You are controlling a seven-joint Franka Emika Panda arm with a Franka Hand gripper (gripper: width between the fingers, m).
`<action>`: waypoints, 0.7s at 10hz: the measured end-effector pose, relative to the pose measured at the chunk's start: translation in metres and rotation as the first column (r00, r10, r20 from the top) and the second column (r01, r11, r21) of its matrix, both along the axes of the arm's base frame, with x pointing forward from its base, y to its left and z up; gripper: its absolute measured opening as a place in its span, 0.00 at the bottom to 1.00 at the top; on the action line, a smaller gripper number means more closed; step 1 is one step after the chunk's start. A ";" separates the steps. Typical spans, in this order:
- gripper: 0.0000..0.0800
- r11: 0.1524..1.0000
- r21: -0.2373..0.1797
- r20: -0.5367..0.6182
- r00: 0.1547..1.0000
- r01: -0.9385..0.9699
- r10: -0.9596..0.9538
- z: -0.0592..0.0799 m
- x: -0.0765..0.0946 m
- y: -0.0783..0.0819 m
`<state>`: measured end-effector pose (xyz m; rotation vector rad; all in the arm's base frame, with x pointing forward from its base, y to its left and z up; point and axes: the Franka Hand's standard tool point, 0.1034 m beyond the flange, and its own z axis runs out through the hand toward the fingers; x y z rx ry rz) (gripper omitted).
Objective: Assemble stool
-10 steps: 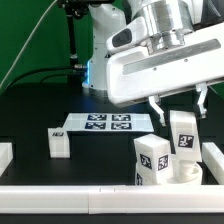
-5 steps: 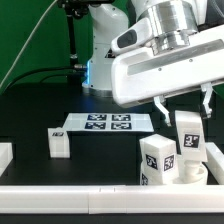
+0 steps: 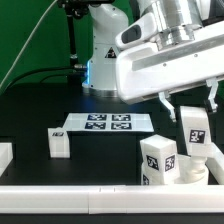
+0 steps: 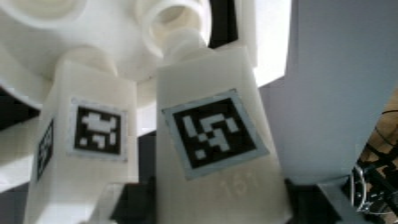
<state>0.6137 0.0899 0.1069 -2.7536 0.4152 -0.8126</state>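
Note:
The white round seat disc (image 3: 192,174) lies at the exterior view's lower right with two tagged white legs standing on it. My gripper (image 3: 190,106) is above the right-hand leg (image 3: 192,132), and its jaws are shut on that leg's top. The other standing leg (image 3: 158,160) is just to its left. In the wrist view the held leg (image 4: 214,125) fills the middle, the second leg (image 4: 93,130) stands beside it, and the seat (image 4: 169,30) lies behind them. A third leg (image 3: 59,143) lies loose on the table at the left.
The marker board (image 3: 108,123) lies flat in the middle of the black table. White border rails run along the front edge (image 3: 70,185), at the left (image 3: 5,155) and beside the seat at the right (image 3: 215,155).
My gripper has moved to the exterior view's right. The held leg, the seat and the other standing leg have shifted right with it.

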 end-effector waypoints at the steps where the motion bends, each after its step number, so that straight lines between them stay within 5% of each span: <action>1: 0.41 1.000 0.000 -0.003 1.000 0.001 -0.001 -0.003 -0.001 0.000; 7: 0.41 1.000 0.000 -0.012 1.000 0.004 -0.004 -0.013 -0.004 -0.002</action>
